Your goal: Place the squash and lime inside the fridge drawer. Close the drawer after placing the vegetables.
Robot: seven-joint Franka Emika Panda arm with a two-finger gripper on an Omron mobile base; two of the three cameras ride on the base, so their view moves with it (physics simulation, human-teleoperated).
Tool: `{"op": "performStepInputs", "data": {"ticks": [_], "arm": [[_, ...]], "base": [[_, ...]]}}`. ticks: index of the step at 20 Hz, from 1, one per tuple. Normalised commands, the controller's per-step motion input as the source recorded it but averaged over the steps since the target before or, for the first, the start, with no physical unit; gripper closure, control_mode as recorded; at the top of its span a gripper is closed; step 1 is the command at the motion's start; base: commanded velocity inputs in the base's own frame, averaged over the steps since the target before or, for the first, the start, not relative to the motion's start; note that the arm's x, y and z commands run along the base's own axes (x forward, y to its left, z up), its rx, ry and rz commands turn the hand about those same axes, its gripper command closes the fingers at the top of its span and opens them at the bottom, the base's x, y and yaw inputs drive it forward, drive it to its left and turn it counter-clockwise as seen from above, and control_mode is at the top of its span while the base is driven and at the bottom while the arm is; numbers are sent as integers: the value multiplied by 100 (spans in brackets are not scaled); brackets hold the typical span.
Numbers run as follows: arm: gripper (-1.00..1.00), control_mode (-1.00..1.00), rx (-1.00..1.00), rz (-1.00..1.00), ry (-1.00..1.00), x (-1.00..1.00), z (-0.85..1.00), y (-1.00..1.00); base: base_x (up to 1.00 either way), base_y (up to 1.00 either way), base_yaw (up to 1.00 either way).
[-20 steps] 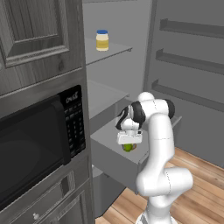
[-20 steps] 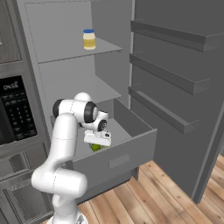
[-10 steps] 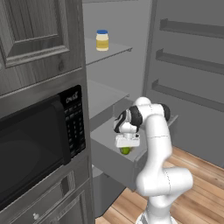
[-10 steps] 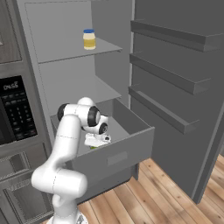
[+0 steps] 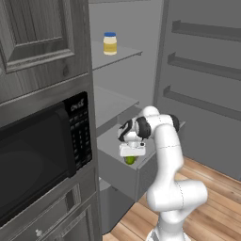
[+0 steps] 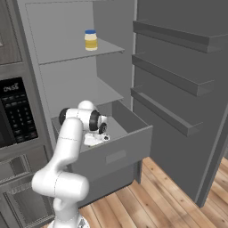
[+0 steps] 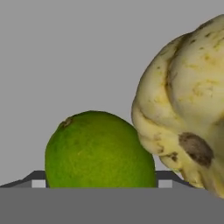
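In the hand view the lime (image 7: 99,151) sits loose beneath my fingertips (image 7: 38,183), my pincer (image 5: 131,157) lowered into the open fridge drawer (image 6: 116,153). Right of the lime, touching it, lies the squash (image 7: 188,105) on the drawer floor.

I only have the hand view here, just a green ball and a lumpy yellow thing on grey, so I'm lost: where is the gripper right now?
Observer: The gripper sits low over the open light-grey fridge drawer, with the bright green lime under it.
Operator: Is that drawer pulled out?
Observer: Yes, out in front of the fridge shelves, over the wooden floor.
Operator: Anything else in the fridge?
Observer: A yellow jar with a blue cap on the upper shelf.
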Motion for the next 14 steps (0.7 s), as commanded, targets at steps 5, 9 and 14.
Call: {"op": "performStepInputs", "data": {"ticks": [5,9,14], "arm": [[-100,-100,0,-2,-5,-1,10,0],[-100,-100,0,-10,-10,-5,61,-1],[-100,-100,0,-15,-18,-13,84,-8]], "base": [[0,0,0],[0,0,0],[0,0,0]]}}
